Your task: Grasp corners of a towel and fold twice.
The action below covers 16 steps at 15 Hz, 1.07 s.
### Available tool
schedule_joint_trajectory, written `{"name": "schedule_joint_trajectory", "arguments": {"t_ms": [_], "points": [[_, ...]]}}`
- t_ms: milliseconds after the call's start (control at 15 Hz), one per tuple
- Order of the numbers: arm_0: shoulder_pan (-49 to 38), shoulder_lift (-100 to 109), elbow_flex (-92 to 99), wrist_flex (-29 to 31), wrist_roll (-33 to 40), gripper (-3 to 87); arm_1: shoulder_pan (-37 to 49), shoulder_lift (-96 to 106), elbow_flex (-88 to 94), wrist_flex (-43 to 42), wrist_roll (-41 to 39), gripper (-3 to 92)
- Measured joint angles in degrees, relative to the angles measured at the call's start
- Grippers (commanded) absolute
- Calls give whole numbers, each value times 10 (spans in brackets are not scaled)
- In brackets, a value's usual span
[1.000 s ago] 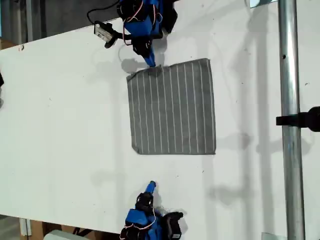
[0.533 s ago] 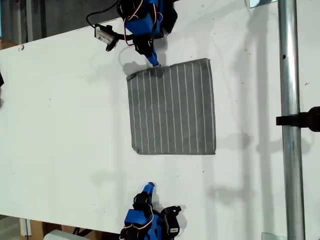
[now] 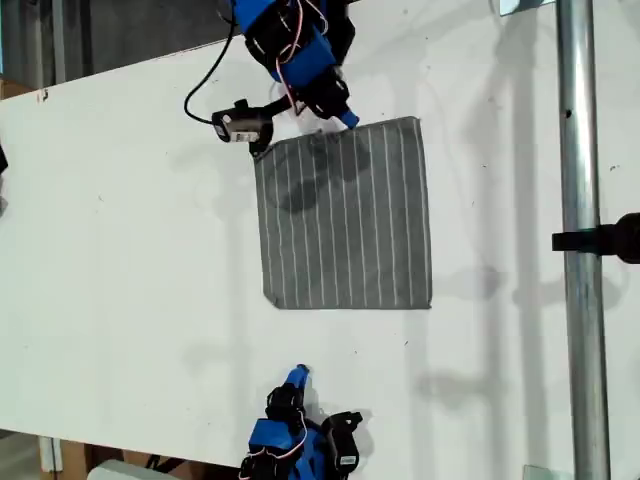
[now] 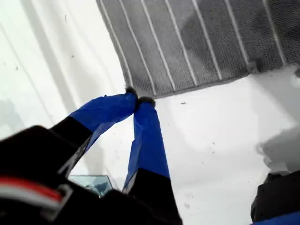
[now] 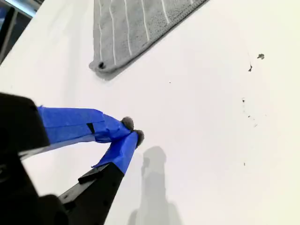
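The towel (image 3: 345, 215) is grey with thin white stripes and lies flat and unfolded on the white table (image 3: 120, 250). My first gripper (image 3: 347, 120) is at the towel's top edge in the exterior view, between the two upper corners (image 3: 258, 155) (image 3: 415, 121). In the first wrist view its blue fingertips (image 4: 146, 101) meet right at the towel's (image 4: 197, 42) hem, with no cloth lifted. My second gripper (image 3: 300, 375) is shut below the towel in the exterior view, apart from it. The second wrist view shows a towel corner (image 5: 99, 65) well beyond its fingertips (image 5: 126, 123).
A metal pole (image 3: 577, 300) with a black clamp (image 3: 605, 240) runs down the exterior view's right. The first arm's wrist camera (image 3: 240, 126) and its cable hang just beside the towel's upper left corner in the exterior view. Bare white table surrounds the towel.
My first gripper has swung along the towel's top edge toward the exterior view's right, away from the upper left corner; its camera dropped lower. The second arm and the towel stayed put.
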Motion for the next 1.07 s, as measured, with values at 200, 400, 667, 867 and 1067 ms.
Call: {"name": "schedule_joint_trajectory", "arguments": {"t_ms": [200, 400, 667, 867, 1067], "points": [[0, 0, 0, 0, -8, -29, -83, -182, -136, 40, 0, 332], [0, 0, 0, 0, -9, -29, -91, -251, -197, 68, -8, 398], [0, 0, 0, 0, -9, -29, -89, -338, -192, 104, -1, 412], [1, 0, 0, -1, -16, -29, -98, -405, -116, 38, 15, 367], [4, 0, 0, -1, -16, -29, -101, -412, -54, -62, 15, -1]]}}
